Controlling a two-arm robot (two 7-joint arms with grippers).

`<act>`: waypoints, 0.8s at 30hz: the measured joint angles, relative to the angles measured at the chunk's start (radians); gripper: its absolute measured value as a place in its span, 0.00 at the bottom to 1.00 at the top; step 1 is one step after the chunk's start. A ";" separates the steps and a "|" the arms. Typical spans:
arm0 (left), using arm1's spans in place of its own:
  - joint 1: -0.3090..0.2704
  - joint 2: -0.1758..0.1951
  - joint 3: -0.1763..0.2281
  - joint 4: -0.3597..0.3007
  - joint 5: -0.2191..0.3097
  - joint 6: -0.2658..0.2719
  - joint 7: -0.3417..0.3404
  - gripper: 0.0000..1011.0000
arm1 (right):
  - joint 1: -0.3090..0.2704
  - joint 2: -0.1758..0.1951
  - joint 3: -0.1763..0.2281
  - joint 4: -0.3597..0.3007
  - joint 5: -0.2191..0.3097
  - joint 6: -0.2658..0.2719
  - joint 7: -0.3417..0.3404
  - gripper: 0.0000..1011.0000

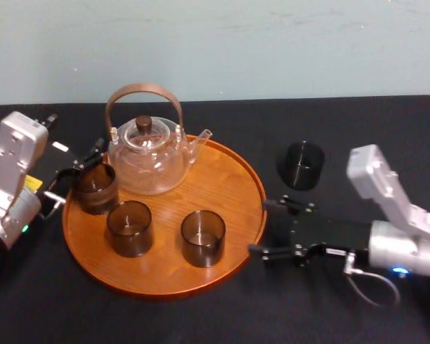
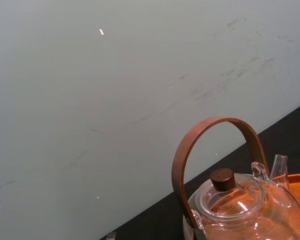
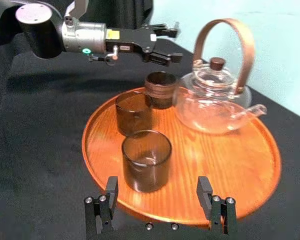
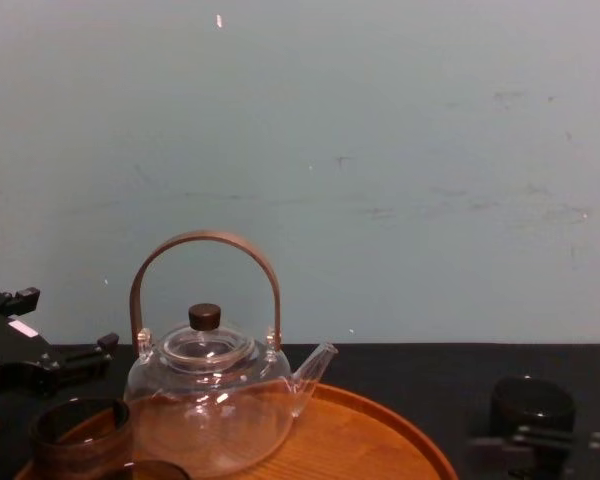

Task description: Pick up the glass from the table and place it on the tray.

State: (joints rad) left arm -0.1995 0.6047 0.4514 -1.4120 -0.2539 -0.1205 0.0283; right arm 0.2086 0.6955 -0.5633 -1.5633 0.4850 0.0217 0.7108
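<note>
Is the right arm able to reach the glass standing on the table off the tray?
Probably yes: the glass stands alone on the table, and the right gripper sits open nearby with nothing between.

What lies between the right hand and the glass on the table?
Nothing: in the head view only bare table separates the open right hand, at the tray's right rim, from the glass. The left hand is at the tray's left.
</note>
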 joint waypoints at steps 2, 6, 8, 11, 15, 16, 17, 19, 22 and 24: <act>0.000 0.000 0.000 0.000 0.000 0.000 0.000 0.99 | -0.026 0.025 0.023 -0.021 0.013 -0.007 -0.010 0.99; 0.000 0.000 0.000 0.000 0.000 0.000 0.000 0.99 | -0.072 0.062 0.067 -0.049 0.031 -0.016 -0.037 0.99; 0.000 0.000 0.000 0.000 0.000 0.000 0.000 0.99 | -0.088 0.070 0.084 -0.056 0.037 -0.017 -0.051 0.99; 0.000 0.000 0.000 0.000 0.000 0.000 0.000 0.99 | -0.113 0.077 0.118 -0.060 0.044 -0.017 -0.089 0.99; 0.000 0.000 0.000 0.000 0.000 0.000 0.000 0.99 | -0.132 0.072 0.157 -0.056 0.046 -0.002 -0.151 0.99; 0.000 0.000 0.000 0.000 0.000 0.000 0.000 0.99 | -0.136 0.066 0.169 -0.051 0.045 0.008 -0.173 0.99; 0.000 0.000 0.000 0.000 0.000 0.000 0.000 0.99 | -0.136 0.062 0.175 -0.048 0.045 0.014 -0.187 0.99; 0.000 0.000 0.000 0.000 0.000 0.000 0.000 0.99 | -0.136 0.048 0.189 -0.037 0.041 0.029 -0.218 0.99; 0.000 0.000 0.000 0.000 0.000 0.000 0.000 0.99 | -0.129 0.029 0.202 -0.022 0.031 0.050 -0.252 0.99; 0.000 0.000 0.000 0.000 0.000 0.000 0.000 0.99 | -0.124 0.019 0.206 -0.014 0.025 0.059 -0.264 0.99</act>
State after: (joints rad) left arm -0.1996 0.6047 0.4514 -1.4120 -0.2539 -0.1205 0.0283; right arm 0.0849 0.7147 -0.3573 -1.5776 0.5098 0.0806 0.4467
